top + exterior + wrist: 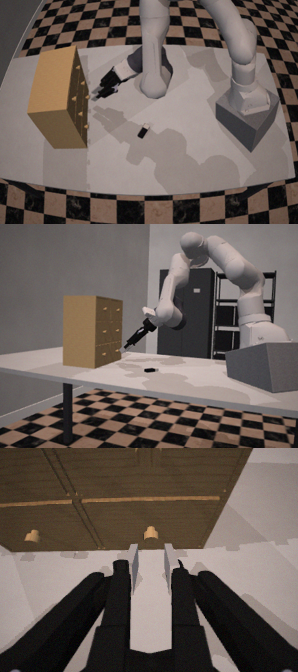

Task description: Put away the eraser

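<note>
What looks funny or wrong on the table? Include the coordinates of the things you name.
Nothing looks broken or spilled. The chest (53,81) (79,331) (145,478) stands upright with its drawers in. Only the eraser (143,131) (150,370) looks out of place, lying loose on the table (114,169) (107,380).

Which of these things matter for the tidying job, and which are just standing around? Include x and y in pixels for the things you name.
For the job:
- wooden chest (53,81) (79,331) (145,480)
- black-and-white eraser (142,131) (150,370)
- gripper (94,96) (124,350) (151,554)

Just around:
- dark cabinet (195,312)
- black shelf rack (214,315)

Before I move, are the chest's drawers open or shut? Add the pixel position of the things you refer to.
All shut: in the exterior view the six drawer fronts sit flush with the chest (53,81) (79,331) (150,518), none jutting out.
</note>
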Motion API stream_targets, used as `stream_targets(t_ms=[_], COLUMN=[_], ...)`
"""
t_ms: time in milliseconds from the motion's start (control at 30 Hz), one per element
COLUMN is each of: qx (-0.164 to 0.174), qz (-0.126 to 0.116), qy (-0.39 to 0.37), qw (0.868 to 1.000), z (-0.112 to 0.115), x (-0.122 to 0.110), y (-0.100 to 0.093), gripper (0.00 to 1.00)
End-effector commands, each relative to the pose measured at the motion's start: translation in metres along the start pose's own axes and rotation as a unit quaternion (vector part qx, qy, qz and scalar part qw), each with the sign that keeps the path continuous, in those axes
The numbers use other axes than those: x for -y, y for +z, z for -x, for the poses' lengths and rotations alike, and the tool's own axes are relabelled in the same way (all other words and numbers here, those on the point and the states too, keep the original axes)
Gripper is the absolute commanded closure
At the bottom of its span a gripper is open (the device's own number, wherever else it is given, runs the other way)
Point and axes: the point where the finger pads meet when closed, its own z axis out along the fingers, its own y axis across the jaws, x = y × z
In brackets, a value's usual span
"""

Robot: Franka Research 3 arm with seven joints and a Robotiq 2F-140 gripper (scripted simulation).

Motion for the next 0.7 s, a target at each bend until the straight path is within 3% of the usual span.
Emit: stream_targets(t_ms=[0,667], qx=[0.004,0.004], qz=[0.000,0.000], qy=[-0.003,-0.003], qw=[1.000,1.000], z=[0.000,-0.016], x=[0.000,0.000], y=[0.004,0.020], gripper=[0.80,0.80])
